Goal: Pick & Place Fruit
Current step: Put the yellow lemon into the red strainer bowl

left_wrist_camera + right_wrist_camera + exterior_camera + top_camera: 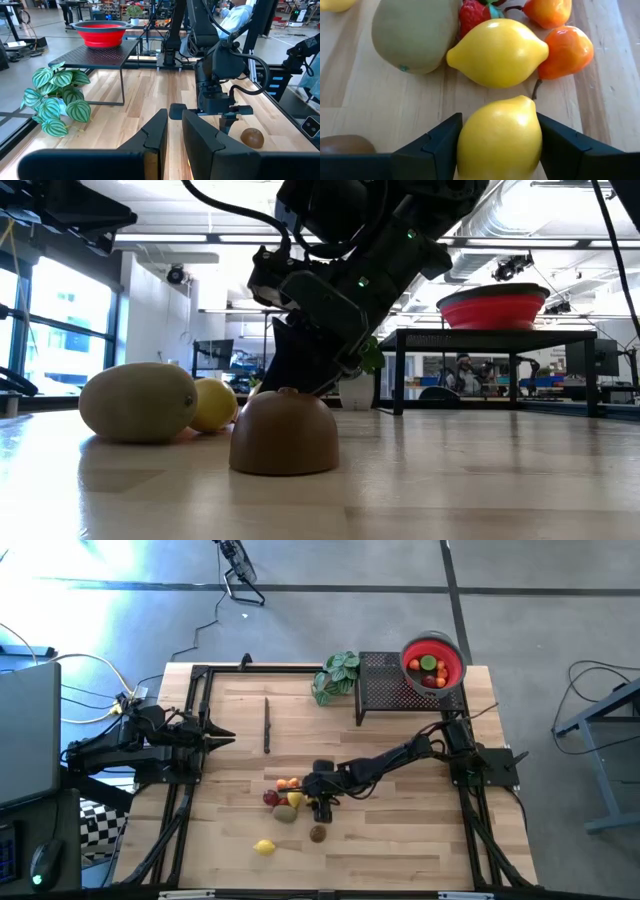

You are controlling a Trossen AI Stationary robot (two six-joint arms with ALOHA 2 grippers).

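My right gripper [499,120] is down at the fruit cluster [288,800] near the table's middle front, shut on a yellow lemon [500,137]. Just beyond it lie a second lemon [497,52], a green-brown fruit [415,32], a strawberry [472,17] and two orange fruits [567,50]. A brown fruit [318,833] and another lemon [264,847] rest on the wood closer to the front edge. My left gripper [222,737] waits shut at the table's left, holding nothing. My right gripper pinches the lemon's two rounded sides [467,145] between its two fingers [440,145]. The fingers slant down from the table's right side. The lemon's pointed end faces the second lemon. It rests on the wood.
A red bowl [432,662] with several fruits in it stands on a black mesh stand [385,680] at the far right. A green leafy plant [335,675] sits beside the stand. A thin black stick [267,725] lies left of centre. A person sits in the room beyond the table.
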